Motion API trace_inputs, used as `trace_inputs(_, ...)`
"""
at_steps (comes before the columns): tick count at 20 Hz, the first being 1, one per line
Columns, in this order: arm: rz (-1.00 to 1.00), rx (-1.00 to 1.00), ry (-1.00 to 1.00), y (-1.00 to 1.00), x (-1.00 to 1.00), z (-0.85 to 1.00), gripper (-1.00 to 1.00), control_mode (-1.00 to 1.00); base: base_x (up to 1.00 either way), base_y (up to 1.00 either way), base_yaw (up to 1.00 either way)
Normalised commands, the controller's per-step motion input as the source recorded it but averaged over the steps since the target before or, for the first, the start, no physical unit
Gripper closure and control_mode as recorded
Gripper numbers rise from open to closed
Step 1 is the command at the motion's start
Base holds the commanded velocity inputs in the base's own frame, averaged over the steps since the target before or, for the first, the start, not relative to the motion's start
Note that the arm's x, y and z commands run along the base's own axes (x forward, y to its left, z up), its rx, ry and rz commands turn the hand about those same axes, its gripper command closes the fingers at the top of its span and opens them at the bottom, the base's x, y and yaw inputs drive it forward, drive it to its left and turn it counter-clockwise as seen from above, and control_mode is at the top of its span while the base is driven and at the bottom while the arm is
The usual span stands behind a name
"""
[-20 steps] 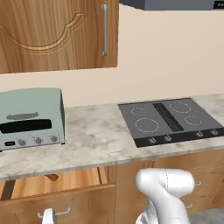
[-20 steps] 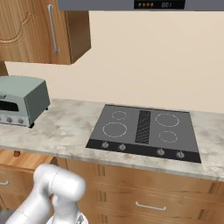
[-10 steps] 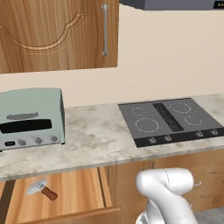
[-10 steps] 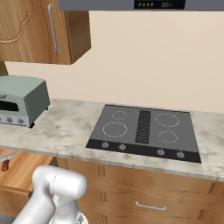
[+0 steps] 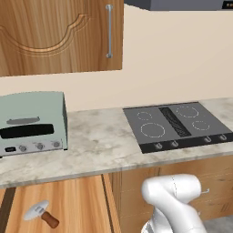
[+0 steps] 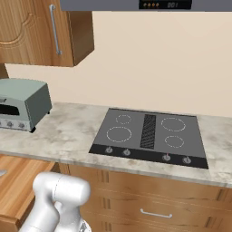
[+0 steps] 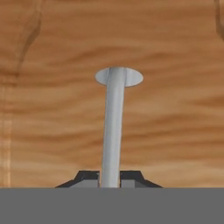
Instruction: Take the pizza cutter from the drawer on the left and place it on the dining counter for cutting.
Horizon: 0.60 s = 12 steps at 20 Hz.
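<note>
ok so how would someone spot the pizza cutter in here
Start at the green toaster oven on the stone worktop. Below it the drawer stands open, and the pizza cutter lies inside: a silver wheel on a short reddish-brown handle.

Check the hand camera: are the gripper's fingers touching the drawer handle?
Touching. In the hand view both fingertips press against the silver drawer handle with no gap on either side; the gripper is shut on it.
</note>
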Motion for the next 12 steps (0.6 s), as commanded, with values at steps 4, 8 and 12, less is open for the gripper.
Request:
trace_inputs(4, -0.01, 0.00, 0.05, 0.00, -0.51, 0.00, 1.00, -1.00, 0.00, 0.00, 0.00)
trace_inputs(8, 0.00, 0.00, 0.02, 0.00, -0.21, 0.00, 1.00, -1.00, 0.00, 0.00, 0.00)
trace_inputs(12, 0.00, 0.00, 0.00, 0.00, 0.00, 0.00, -1.00, -1.00, 0.00, 0.00, 0.00)
